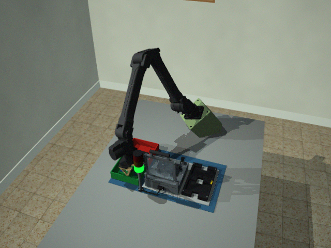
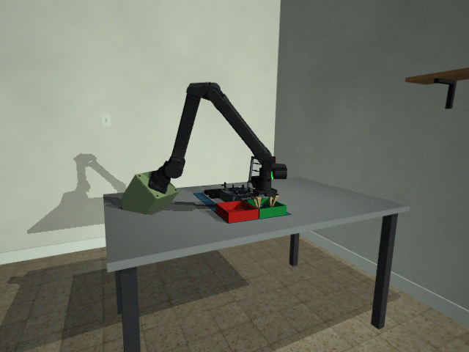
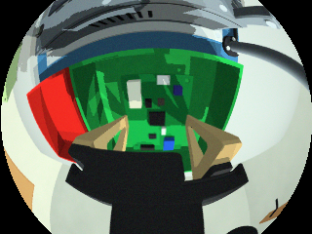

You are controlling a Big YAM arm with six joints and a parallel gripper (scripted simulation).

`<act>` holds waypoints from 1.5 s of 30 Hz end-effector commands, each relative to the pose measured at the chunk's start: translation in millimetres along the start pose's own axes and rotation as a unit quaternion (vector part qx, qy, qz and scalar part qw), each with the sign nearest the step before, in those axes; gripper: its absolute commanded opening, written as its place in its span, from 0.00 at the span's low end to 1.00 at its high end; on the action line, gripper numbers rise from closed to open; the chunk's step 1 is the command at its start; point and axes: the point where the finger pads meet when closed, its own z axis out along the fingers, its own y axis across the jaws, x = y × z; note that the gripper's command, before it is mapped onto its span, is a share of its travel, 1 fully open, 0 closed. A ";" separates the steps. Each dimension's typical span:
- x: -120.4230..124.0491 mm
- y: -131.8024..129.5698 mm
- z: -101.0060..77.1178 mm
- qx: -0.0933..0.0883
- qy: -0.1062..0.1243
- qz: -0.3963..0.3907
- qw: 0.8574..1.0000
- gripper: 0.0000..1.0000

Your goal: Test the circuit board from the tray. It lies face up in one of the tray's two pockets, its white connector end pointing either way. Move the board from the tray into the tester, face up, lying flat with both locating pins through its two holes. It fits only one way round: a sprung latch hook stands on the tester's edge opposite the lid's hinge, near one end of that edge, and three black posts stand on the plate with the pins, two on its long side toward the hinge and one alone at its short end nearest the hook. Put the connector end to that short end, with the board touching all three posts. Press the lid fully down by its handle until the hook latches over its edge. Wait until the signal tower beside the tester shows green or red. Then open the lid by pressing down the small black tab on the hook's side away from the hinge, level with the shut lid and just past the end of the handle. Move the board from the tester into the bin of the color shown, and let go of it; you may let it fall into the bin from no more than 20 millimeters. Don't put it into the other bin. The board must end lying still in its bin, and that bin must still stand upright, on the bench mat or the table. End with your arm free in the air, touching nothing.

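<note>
My gripper [image 1: 126,170] reaches down into the green bin [image 1: 123,174], which stands at the near left end of the blue mat. In the wrist view my tan fingers are shut on the green circuit board [image 3: 152,117] by its two long edges. The board's white connector end [image 3: 135,93] points away from me, and the green bin's floor [image 3: 156,78] lies close below it. I cannot tell whether the board touches the floor. The signal tower [image 1: 138,168] shows green. The red bin [image 1: 145,145] stands next to the green one and holds nothing. In the exterior view my gripper [image 2: 266,202] dips into the green bin [image 2: 272,209].
The tester [image 1: 165,170] stands right of the tower with its clear lid raised. The black tray [image 1: 200,181] lies right of the tester. The arm's green base block [image 1: 204,118] sits at the back of the table. The red bin shows left of the fingers in the wrist view [image 3: 55,113].
</note>
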 end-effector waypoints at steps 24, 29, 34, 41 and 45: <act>0.7 3.2 11.8 -0.006 -0.001 -0.003 1.000 0.72; 3.5 -1.3 10.3 -0.003 0.000 -0.001 1.000 0.72; 3.4 -1.2 10.4 -0.003 0.000 -0.001 1.000 0.72; 3.4 -1.2 10.4 -0.003 0.000 -0.001 1.000 0.72; 3.4 -1.2 10.4 -0.003 0.000 -0.001 1.000 0.72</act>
